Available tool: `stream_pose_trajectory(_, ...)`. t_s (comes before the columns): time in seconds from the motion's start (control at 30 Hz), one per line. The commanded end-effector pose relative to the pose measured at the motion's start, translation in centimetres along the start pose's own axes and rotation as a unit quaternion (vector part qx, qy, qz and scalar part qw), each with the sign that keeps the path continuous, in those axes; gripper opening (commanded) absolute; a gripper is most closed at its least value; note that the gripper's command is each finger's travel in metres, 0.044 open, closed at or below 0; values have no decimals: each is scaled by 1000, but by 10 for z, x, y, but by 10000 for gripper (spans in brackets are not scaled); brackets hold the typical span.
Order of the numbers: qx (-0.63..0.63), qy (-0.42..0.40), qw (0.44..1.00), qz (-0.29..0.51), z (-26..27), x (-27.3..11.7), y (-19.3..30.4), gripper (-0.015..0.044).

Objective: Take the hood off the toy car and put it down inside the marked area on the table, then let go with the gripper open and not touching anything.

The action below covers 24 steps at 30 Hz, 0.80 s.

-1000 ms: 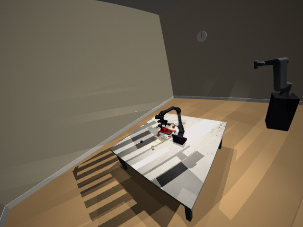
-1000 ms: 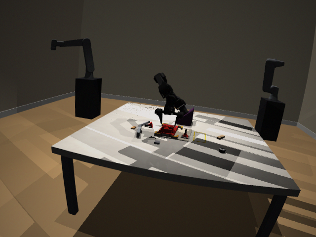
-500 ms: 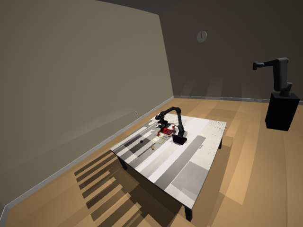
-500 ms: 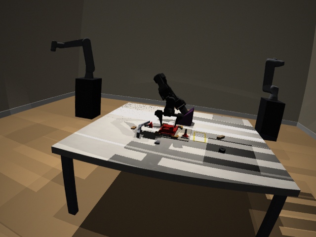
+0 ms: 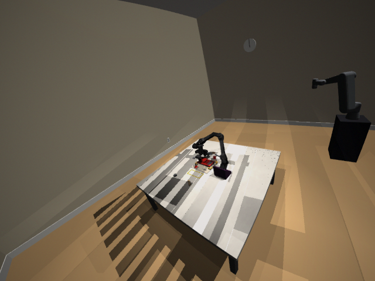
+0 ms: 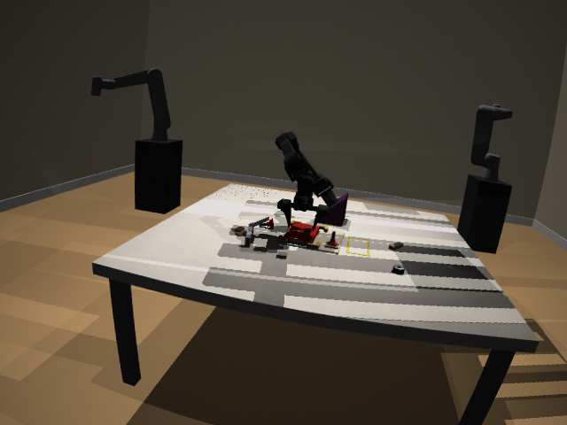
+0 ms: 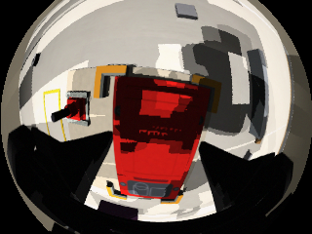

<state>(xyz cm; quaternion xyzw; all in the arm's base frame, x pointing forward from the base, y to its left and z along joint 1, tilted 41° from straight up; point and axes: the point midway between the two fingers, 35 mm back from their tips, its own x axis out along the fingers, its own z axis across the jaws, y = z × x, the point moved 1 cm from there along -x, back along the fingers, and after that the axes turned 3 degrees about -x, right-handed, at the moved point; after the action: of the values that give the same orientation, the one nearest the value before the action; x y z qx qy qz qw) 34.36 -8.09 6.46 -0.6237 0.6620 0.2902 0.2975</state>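
Note:
The red toy car (image 5: 206,162) (image 6: 302,233) (image 7: 161,158) lies on a pale base between orange corner brackets. Its red top is in place, with a grey detailed panel at the end nearest the wrist camera's lower edge. The hood's own seam is hard to make out in the patchy shadow. My gripper (image 6: 302,227) (image 7: 157,141) is open and empty. Its fingers point down on either side of the car, close to its long edges; whether they touch it I cannot tell. The marked area, a yellow outline (image 5: 197,171) (image 6: 368,247) (image 7: 52,91), has nothing inside.
A red piece with a black lever (image 6: 332,241) (image 7: 77,108) stands between car and outline. A purple stand (image 5: 221,172) (image 6: 337,211) is near the arm's base. A grey bar (image 6: 249,235), a brown block (image 6: 396,245), a black nut (image 6: 398,269) and a grey block (image 7: 186,11) lie around.

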Motion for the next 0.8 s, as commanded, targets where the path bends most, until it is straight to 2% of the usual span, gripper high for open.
stream_pose_trajectory(0.0, -5, 2, 1000, 2, 1, 3, 1, 440)
stream_pose_trajectory(0.7, -5, 2, 1000, 2, 0, 13, 1, 440)
stream_pose_trajectory(0.77, 0, 0, 1000, 0, 0, 11, 0, 387)
